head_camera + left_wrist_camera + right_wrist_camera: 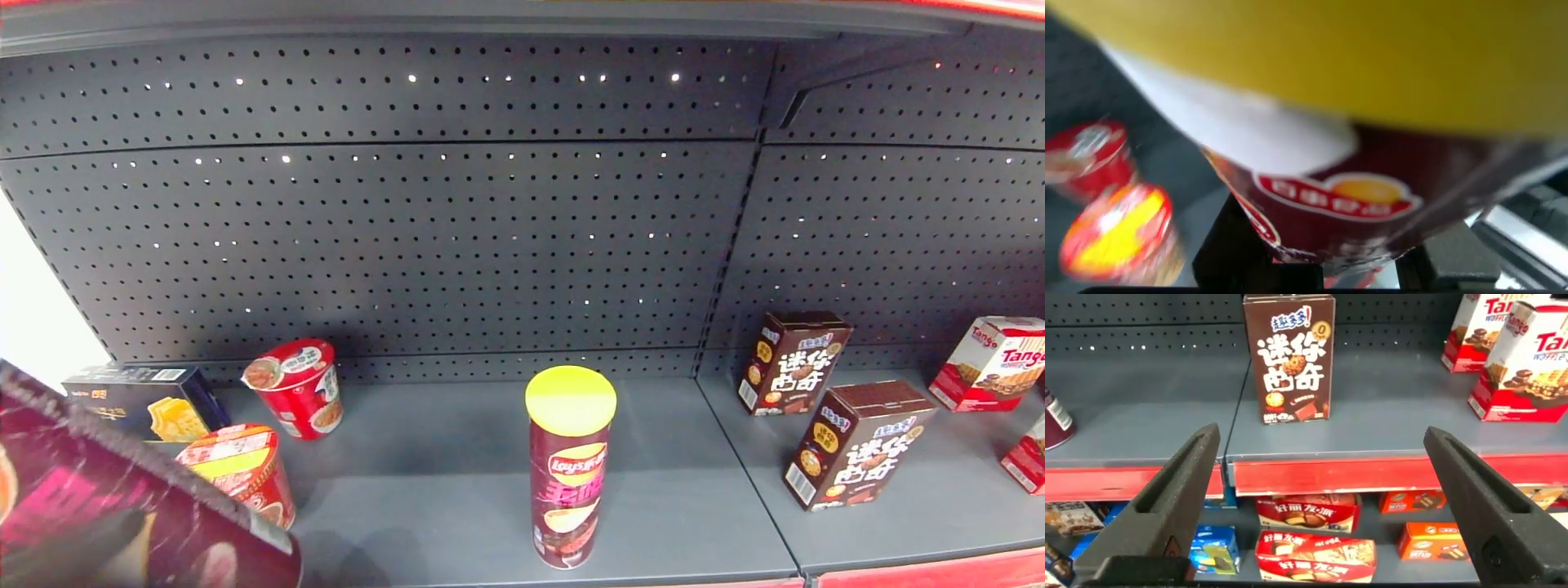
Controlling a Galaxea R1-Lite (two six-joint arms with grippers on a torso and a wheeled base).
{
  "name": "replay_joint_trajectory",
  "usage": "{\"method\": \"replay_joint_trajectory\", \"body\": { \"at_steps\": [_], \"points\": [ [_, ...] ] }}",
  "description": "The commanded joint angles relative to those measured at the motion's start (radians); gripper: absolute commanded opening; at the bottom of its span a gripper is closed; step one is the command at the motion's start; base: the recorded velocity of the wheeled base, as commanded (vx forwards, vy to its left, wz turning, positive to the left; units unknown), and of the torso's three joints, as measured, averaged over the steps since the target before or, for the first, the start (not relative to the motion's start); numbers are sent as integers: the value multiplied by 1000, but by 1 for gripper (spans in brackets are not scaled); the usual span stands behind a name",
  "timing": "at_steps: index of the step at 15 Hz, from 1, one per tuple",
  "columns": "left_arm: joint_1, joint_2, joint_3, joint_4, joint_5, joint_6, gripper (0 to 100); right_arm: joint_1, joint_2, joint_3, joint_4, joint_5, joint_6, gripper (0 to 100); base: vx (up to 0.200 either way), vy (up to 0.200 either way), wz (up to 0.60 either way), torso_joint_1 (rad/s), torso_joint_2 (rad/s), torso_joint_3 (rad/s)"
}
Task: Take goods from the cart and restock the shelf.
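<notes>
The left gripper [1343, 265] is pinching a maroon chips can [122, 506] by its body. The can is tilted, near the left front of the shelf [441, 490], probably so it can stand beside the matching can [570, 465], clear of the cup noodles [245, 469]. The right gripper [1323, 433] is spread wide with nothing in it and hangs before the shelf edge, facing a brown box [1288, 355].

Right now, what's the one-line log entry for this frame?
left gripper: shut on held chip can, tilted, near front noodle cup | right gripper: open, empty, facing shelf | shelved chip can: upright, mid-shelf
</notes>
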Motion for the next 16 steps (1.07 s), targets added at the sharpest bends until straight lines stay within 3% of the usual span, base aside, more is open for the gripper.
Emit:
{"method": "replay_joint_trajectory", "body": {
  "at_steps": [1,5,8,10,11,13,14,15,16],
  "points": [
    [9,350,-88,-185,-96,-18,0,0,2,0,0,0,-1,100,0,0,0,0,0,0],
    [49,649,-216,-380,-195,-10,0,1,2,0,0,0,1,100,0,0,0,0,0,0],
    [52,793,-226,-486,-227,4,0,0,2,0,0,0,-1,100,0,0,0,0,0,0],
    [76,842,-231,-495,-296,5,0,1,2,0,0,0,1,100,0,0,0,0,0,0],
    [76,871,-239,-499,-300,19,0,0,2,0,0,0,1,100,0,0,0,0,0,0],
    [87,933,-263,-499,-306,97,0,1,2,0,0,0,1,100,0,0,0,0,0,0],
    [90,989,-285,-499,-310,174,0,1,2,0,0,0,1,100,0,0,0,0,0,0],
    [89,1016,-308,-499,-315,208,0,0,2,0,0,0,1,100,0,0,0,0,0,0],
    [87,1045,-329,-499,-318,217,0,1,2,0,0,0,1,100,0,0,0,0,0,0]
  ]
}}
